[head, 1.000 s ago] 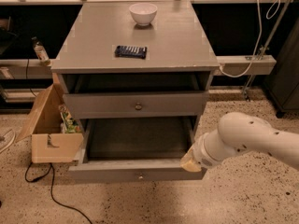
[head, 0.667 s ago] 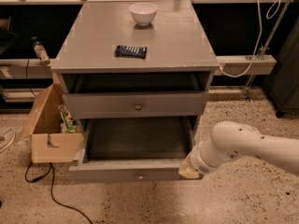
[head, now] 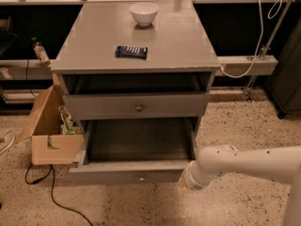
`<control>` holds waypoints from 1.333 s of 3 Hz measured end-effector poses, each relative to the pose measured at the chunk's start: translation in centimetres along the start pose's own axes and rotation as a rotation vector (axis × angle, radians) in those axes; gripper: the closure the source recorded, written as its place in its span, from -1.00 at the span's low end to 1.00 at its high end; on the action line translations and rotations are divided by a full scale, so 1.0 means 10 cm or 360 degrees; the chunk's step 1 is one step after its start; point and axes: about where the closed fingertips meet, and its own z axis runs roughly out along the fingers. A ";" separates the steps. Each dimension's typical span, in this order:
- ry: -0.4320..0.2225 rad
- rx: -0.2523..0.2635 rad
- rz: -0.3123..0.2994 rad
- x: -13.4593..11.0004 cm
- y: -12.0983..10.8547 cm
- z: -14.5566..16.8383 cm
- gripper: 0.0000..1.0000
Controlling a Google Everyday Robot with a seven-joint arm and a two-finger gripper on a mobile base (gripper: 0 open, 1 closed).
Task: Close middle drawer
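The middle drawer (head: 123, 172) is pulled far out of the grey cabinet (head: 178, 41). It has a low flat front, a small round knob (head: 141, 177) and a dark interior. Above it, the taller-fronted drawer with a brass knob (head: 138, 108) stands slightly out. My white arm (head: 249, 164) reaches in from the right. My gripper (head: 185, 185) is at the arm's tip, just left of and slightly below the middle drawer's right front corner, close to the floor. Its tip is largely hidden behind the wrist.
A white bowl (head: 144, 12) and a dark blue packet (head: 131, 52) lie on the cabinet top. An open cardboard box (head: 51, 147) with items stands left of the drawer. A black cable (head: 51, 197) runs on the speckled floor. A dark cabinet (head: 288, 74) stands at right.
My arm's tip has dropped a little lower and slightly left, from beside the drawer's right front corner to just below it. The drawer has not visibly moved.
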 end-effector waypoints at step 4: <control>-0.0042 0.0354 -0.0178 -0.21 -0.74 0.55 1.00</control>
